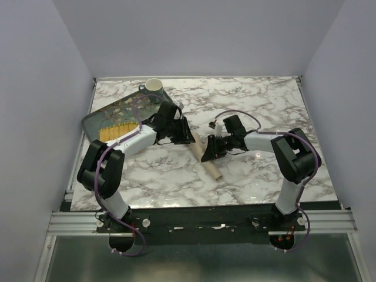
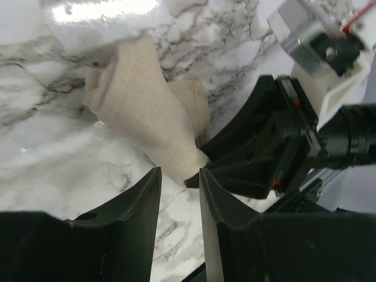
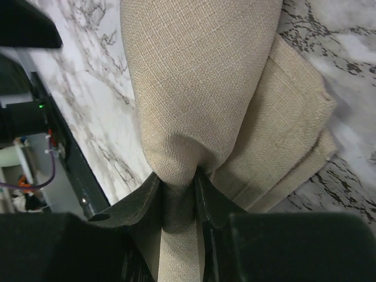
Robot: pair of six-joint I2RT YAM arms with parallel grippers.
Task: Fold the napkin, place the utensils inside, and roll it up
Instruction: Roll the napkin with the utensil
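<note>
One napkin (image 1: 210,166), rolled, lies on table (image 1: 270,100), at tips of my two grippers. Right gripper (image 3: 178,182): jaws nearly closed, pinching napkin. Left gripper (image 2: 179,176): jaws partly open, nothing between them, tips just beside that pinch. One tray (image 1: 111,120) and one cup (image 1: 153,86) at far left.

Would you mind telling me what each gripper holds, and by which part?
The right gripper pinches the rolled napkin across its width, partway along. The left gripper holds nothing; its jaws stand apart by the napkin's end.
</note>
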